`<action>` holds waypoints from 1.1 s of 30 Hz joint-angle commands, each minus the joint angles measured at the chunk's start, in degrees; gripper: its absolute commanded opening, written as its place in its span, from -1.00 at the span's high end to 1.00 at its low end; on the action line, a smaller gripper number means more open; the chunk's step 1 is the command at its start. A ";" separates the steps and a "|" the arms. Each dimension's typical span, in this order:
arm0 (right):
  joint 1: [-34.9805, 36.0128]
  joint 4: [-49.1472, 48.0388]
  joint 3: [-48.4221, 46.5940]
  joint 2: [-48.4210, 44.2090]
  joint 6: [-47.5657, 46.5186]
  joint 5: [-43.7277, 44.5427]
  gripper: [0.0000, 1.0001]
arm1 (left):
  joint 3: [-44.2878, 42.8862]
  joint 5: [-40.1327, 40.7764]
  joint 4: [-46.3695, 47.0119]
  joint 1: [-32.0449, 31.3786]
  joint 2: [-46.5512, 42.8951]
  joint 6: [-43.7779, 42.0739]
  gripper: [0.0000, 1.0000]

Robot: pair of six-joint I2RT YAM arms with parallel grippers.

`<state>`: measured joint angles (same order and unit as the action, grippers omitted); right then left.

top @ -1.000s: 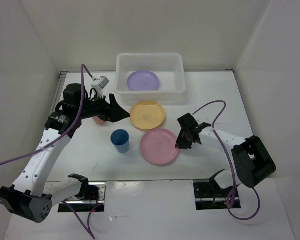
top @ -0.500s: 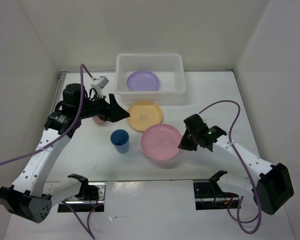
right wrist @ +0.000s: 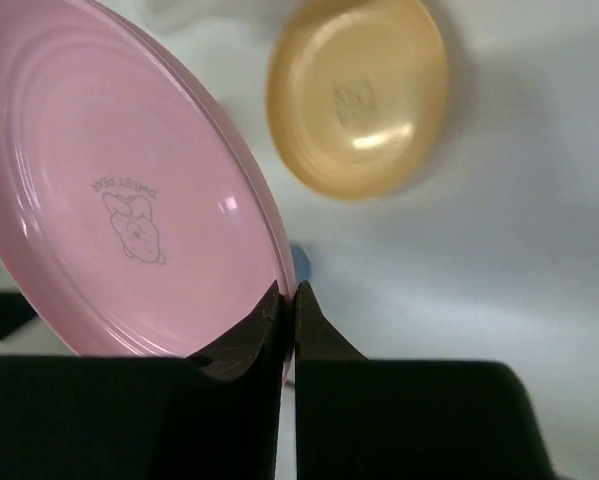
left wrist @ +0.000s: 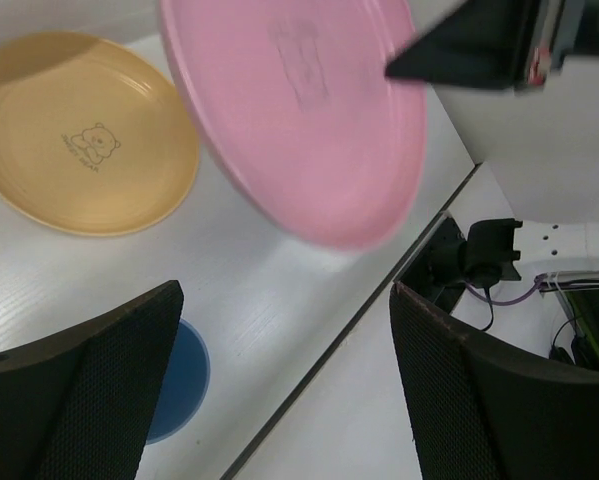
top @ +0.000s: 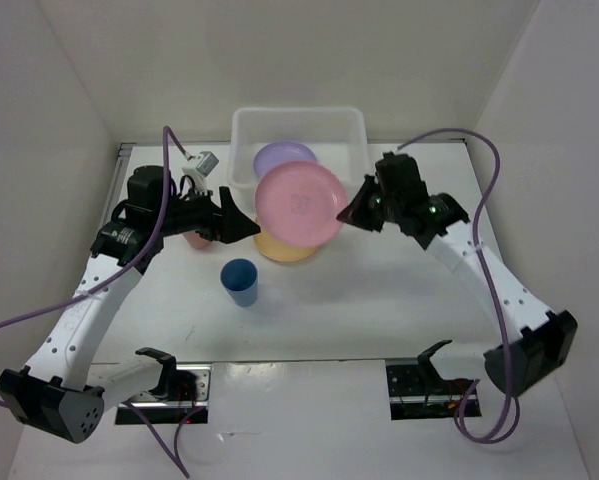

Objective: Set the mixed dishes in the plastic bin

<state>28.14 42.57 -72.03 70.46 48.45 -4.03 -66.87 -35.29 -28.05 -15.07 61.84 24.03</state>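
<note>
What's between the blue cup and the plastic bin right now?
In the top view, the yellow-orange plate lies between the blue cup and the plastic bin; the pink plate, held by the right gripper, hangs over it.

On the pink plate (right wrist: 119,170): "SWEET DEAR"

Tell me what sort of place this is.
Most likely a robotics lab test cell, not a kitchen: bare white panels wall in a white table, the left arm and right arm trail purple cables, and the props are plastic: a pink plate and a bin.
</note>
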 commanded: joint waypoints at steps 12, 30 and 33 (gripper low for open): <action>-8.45 -10.67 -47.81 48.09 -7.93 -6.60 1.00 | -1.86 2.15 -1.92 0.92 -4.63 -2.41 -0.83; -11.18 13.68 -107.87 93.80 -6.52 -5.91 1.00 | 0.51 -0.66 1.16 0.92 -2.96 -0.65 -0.86; -11.18 14.21 -107.88 95.12 -6.52 -5.38 1.00 | 0.51 -0.66 1.16 0.92 -2.96 -0.65 -0.86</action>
<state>16.62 55.61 -176.02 165.47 41.91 -9.43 -66.61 -34.85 -28.97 -14.44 58.74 23.11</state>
